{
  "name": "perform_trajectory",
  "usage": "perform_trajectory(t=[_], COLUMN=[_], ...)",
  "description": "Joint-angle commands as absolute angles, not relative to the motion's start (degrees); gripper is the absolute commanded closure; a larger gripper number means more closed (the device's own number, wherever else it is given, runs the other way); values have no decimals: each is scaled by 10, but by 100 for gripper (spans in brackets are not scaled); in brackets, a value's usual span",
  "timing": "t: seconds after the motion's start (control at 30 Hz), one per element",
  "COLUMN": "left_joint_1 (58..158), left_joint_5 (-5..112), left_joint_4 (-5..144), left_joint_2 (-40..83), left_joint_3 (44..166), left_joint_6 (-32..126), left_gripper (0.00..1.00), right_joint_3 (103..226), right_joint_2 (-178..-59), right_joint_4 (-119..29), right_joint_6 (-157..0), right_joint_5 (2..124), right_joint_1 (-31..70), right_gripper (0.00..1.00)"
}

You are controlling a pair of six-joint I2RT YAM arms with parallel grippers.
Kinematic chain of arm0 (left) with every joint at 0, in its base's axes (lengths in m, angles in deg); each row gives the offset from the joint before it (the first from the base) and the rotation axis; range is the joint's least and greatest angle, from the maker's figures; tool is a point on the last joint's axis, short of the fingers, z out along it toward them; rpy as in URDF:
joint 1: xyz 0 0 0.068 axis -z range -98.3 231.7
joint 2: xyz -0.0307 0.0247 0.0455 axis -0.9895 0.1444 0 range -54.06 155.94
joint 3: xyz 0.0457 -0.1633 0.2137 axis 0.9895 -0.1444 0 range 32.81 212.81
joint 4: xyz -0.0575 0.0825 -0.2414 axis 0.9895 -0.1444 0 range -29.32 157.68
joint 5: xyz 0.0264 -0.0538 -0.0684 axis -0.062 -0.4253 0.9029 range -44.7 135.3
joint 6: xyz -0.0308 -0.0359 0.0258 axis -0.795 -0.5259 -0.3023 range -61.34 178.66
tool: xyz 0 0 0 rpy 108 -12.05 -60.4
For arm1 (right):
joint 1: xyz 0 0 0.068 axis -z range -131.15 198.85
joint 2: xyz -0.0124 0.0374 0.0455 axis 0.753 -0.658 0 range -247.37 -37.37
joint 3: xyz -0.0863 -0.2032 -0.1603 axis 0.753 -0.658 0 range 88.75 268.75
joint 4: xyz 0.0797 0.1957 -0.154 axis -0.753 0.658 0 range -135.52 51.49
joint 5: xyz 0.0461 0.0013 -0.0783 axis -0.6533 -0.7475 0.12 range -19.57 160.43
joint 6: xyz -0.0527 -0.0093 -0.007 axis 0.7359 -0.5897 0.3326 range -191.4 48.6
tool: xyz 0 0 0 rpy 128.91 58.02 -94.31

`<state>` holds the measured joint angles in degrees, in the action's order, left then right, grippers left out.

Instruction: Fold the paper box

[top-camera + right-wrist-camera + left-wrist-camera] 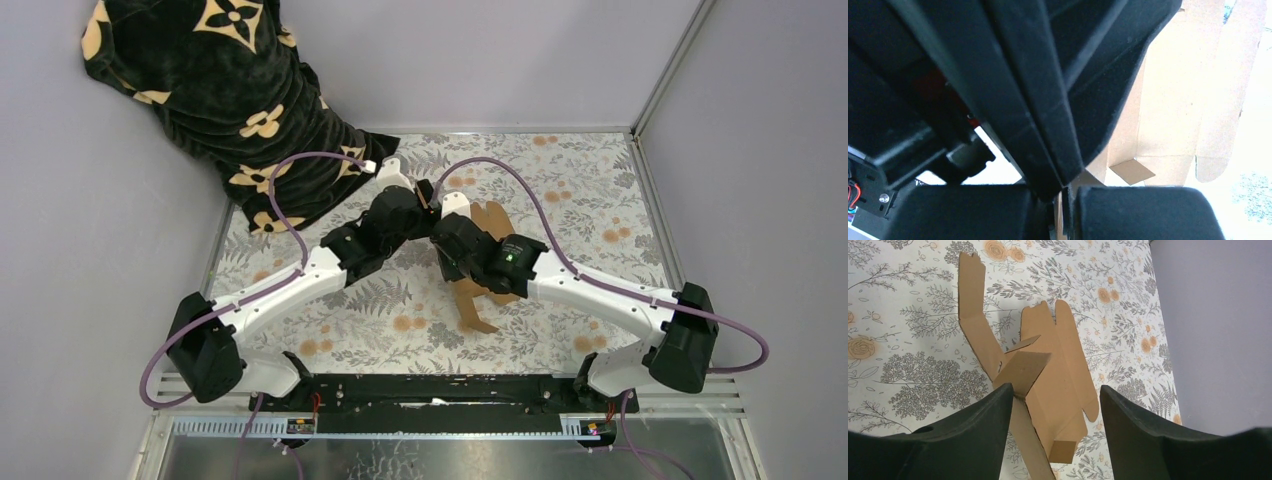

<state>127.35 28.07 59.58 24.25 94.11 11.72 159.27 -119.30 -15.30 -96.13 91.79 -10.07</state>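
The paper box (pixel 490 222) is a brown die-cut cardboard sheet, partly folded, lying mid-table with a long flap reaching toward the near edge. In the left wrist view the box (pixel 1058 370) has one side wall raised and small flaps standing up. My left gripper (pixel 1055 400) is open just above it, and its left finger (pixel 998 415) touches a raised flap. My right gripper (pixel 1065 205) is shut on a thin cardboard edge of the box (pixel 1168 110). In the top view both grippers, left (pixel 425 200) and right (pixel 447 235), meet over the box's left end.
A black blanket with tan flower motifs (pixel 230 90) lies heaped at the back left corner. A floral tablecloth (pixel 580 180) covers the table. Grey walls (pixel 760 150) close in the back and both sides. The left gripper's black body (pixel 998 60) fills most of the right wrist view.
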Motion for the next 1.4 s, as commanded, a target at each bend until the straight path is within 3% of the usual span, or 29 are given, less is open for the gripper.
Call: perform_trajectory(t=[0.0,0.37,0.83,1.17,1.37], left_joint_1=[1265,1243,1258,1213,1179], left_joint_5=[345,419,440,405,432], left_joint_4=[616,592,570,588,573], left_joint_2=[228,218,249,185,172], left_joint_3=[964,991,965,941,974], left_joint_6=[136,128,110,127,145], left_gripper=[29,29,40,22,21], right_joint_3=[1575,1573,1605,1576,1544], right_joint_2=[-1175,-1171,-1188,-1174,-1162], right_joint_4=[-195,-187,-190,-185,-188], right_joint_6=[-981,-991,-981,-990,-1001], right_joint_5=[938,956,960,952,948], right_joint_1=[-83,-82,-82,-81,-81], right_gripper=[100,100,100,100,100])
